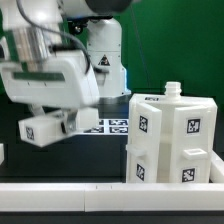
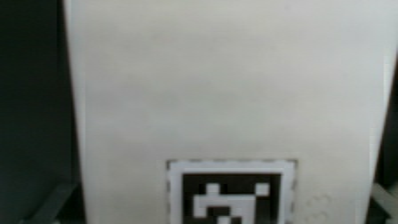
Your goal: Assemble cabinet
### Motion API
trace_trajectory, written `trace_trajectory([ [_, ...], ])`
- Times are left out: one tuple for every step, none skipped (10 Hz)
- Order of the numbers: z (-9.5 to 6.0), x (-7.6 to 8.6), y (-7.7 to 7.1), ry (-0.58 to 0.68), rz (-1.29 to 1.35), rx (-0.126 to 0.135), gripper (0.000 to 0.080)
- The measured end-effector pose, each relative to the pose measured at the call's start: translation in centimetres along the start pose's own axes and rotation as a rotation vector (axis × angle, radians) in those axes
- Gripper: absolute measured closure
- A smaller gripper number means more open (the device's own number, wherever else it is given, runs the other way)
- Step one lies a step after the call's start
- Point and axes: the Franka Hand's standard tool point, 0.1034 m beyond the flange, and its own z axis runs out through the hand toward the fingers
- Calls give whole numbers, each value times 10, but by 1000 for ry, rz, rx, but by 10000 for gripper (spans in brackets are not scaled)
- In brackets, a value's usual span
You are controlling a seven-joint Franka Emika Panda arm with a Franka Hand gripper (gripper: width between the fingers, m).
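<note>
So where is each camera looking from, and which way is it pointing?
Exterior view: it sits off the arm, raised above the table, looking across at the cabinet on its right; the white arm fills its left, its gripper around a small white tagged part.
Wrist view: it sits on the wrist, pointing along the gripper at a white panel with a tag, very close; the fingers hardly show, perhaps as dark shapes at the picture's edges.
Shared: probably the part in the gripper; I can't tell for sure.
</note>
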Motion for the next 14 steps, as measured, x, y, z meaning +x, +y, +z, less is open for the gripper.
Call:
trace_trajectory([
  [-19, -5, -9, -12, 8, 21, 243],
  [-38, -11, -20, -21, 21, 43, 242],
  [-53, -19, -33, -26, 56, 60, 242],
  [-66, -33, -54, -35, 96, 62, 242],
  [-75, -46, -79, -45, 107, 45, 242],
  [-75, -49, -99, -44, 92, 45, 242],
  [-69, -48, -101, -35, 86, 42, 242],
  [-69, -47, -99, -35, 91, 42, 242],
  [-69, -47, -99, -35, 90, 42, 242],
  [-69, -47, -99, -35, 90, 41, 242],
  [-69, -48, -99, -40, 84, 31, 242],
  [-79, -51, -104, -74, 30, -59, 242],
  [-89, -52, -124, -85, -10, -92, 242],
  [-87, -64, -139, -78, -45, -107, 242],
])
